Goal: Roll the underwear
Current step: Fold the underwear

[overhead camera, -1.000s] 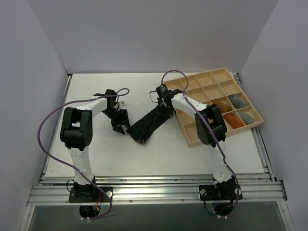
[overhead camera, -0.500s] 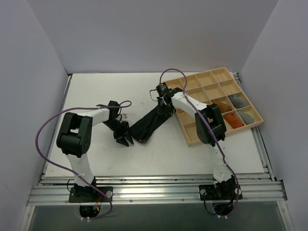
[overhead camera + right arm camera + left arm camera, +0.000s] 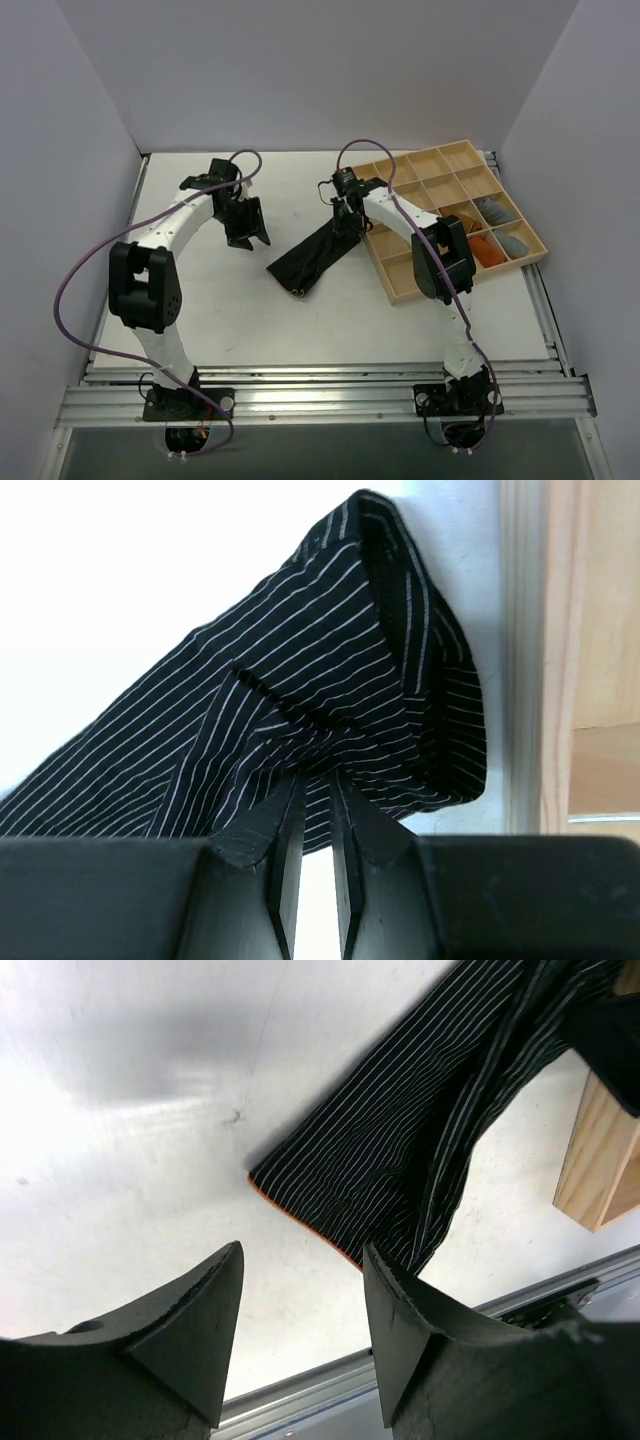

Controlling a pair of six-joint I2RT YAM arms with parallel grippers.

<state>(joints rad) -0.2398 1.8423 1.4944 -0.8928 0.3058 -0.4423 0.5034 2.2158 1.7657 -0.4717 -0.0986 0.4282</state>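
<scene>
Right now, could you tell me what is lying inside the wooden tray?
I see orange rolls and grey rolls in compartments on the wooden tray's right side; the far compartments look empty. The right arm covers the near-left ones.

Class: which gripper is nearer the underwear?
Right. The right gripper pinches the far end of the underwear; the left gripper hangs open, off to its left, not touching.

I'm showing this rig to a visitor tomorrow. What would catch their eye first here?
The black pinstriped fabric underwear lies stretched diagonally across the white table, its far end pinched by the right gripper. The left gripper hangs open to its left, holding nothing. At the right edge sits a pale wooden compartment tray with small orange and grey cloth rolls in its right-hand cells.
</scene>
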